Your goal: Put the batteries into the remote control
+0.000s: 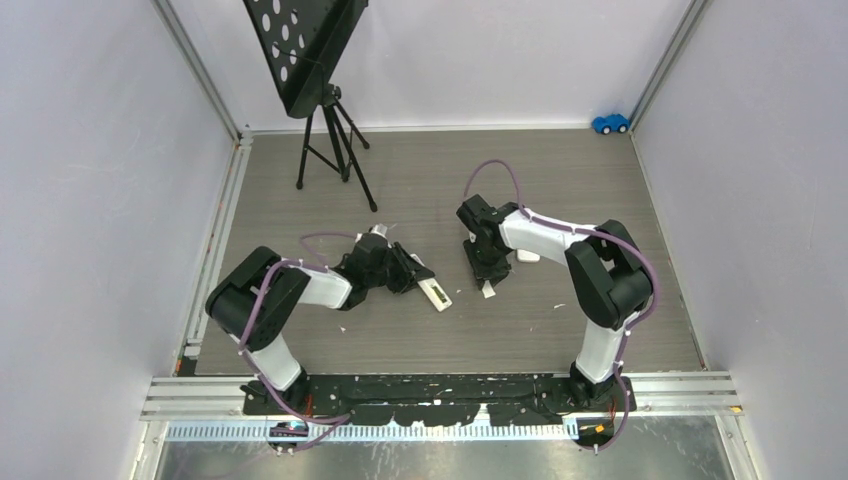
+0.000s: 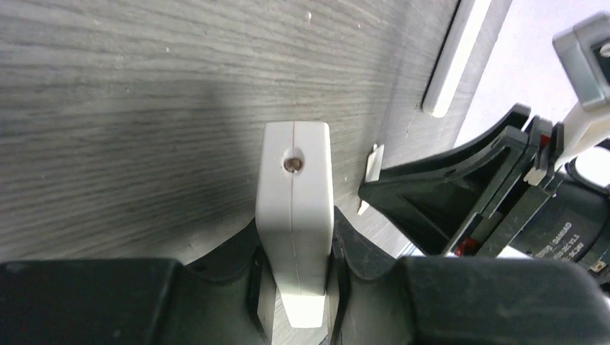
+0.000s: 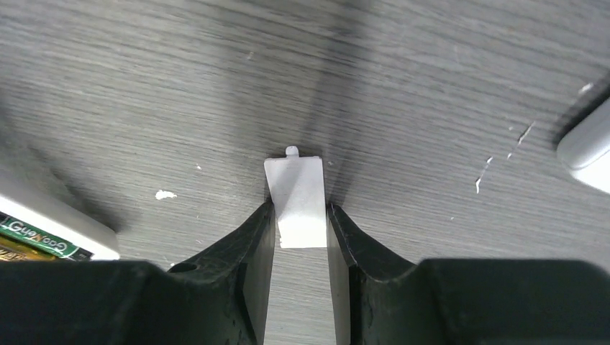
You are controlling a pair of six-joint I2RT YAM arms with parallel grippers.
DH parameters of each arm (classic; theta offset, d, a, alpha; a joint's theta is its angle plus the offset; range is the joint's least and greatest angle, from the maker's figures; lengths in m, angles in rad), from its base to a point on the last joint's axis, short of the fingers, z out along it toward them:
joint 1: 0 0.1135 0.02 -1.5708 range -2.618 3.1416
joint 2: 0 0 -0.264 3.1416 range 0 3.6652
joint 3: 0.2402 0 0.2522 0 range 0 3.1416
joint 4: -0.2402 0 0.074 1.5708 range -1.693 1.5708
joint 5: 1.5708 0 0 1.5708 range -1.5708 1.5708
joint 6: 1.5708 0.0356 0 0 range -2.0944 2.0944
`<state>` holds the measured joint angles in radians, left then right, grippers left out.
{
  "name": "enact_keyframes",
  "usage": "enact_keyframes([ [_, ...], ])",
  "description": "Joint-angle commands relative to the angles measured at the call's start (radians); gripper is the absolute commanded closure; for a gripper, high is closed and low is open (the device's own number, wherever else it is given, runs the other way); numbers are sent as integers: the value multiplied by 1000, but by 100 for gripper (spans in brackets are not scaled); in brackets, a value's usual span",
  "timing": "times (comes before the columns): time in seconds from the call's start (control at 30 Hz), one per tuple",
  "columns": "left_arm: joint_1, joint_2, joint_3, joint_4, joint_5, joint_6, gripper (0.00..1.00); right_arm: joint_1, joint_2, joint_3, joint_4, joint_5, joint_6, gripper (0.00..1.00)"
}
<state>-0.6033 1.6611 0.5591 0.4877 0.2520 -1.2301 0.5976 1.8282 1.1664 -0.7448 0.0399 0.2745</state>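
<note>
remote control (image 2: 293, 194): white plastic, slim rectangular bar, smooth, w/ a seam down the narrow end face and a small round LED recessed near the top of that face. It lies low on the table (image 1: 560, 190) between the two arms, back side up, battery bay open.

left gripper (image 2: 296, 241): black fingers pinching the remote by its long sides, contact on both.

battery (image 3: 32, 241): one cell seen at the edge of the right wrist view, seated in the remote's bay. Green glossy wrap, white lettering, partly cut off, can't read for sure. Yellowish strip just below it, can't tell if that's a 2nd cell.

right gripper (image 3: 301, 219): fingers closed in on the battery cover (image 3: 296, 194), touching both its long edges. Cover is a thin flat white plastic plate, roughly rectangular, small latch tab on the far end, lying flat on the table.

Table surface: grey wood-grain laminate, matte, a few white flecks and scratches.

small white object (image 1: 527, 256) w/ rounded corner just beside the right gripper, can't ID.

Tiny white print on the right arm's black housing in the left wrist view, not legible.
</note>
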Motion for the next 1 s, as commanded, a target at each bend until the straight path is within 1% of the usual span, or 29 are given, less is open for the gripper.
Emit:
enact_keyframes([
  [0.0,-11,44,3,140,-115,-91,92,-15,28,-60,78,129,161,64],
  [0.03,-15,49,4,141,-123,-103,91,-14,23,-66,88,114,176,64],
  [0.1,-22,47,1,122,-151,-118,84,-14,13,-81,107,95,198,64],
  [0.2,-36,-7,-10,13,-210,-125,73,-13,6,-91,109,75,203,64],
  [0.23,-47,-34,-18,-32,-237,-130,67,-13,4,-95,106,74,203,64],
  [0.27,-56,-63,-18,-86,-284,-130,58,-13,3,-99,104,67,198,63],
  [0.33,-68,-111,6,-239,-321,-125,45,-13,3,-99,102,53,191,61],
  [0.43,-74,-146,27,-338,-332,-114,35,-14,9,-91,85,43,190,57],
  [0.57,-76,-169,28,-411,-334,-114,28,-13,13,-88,67,47,196,52],
  [0.7,-76,-201,19,-482,-344,-113,26,-13,11,-91,49,38,200,49],
  [0.8,-76,-236,28,-582,-344,-95,22,-8,11,-93,24,34,197,48],
  [0.97,-89,-289,79,-721,-369,26,15,3,15,-98,5,75,210,43],
])
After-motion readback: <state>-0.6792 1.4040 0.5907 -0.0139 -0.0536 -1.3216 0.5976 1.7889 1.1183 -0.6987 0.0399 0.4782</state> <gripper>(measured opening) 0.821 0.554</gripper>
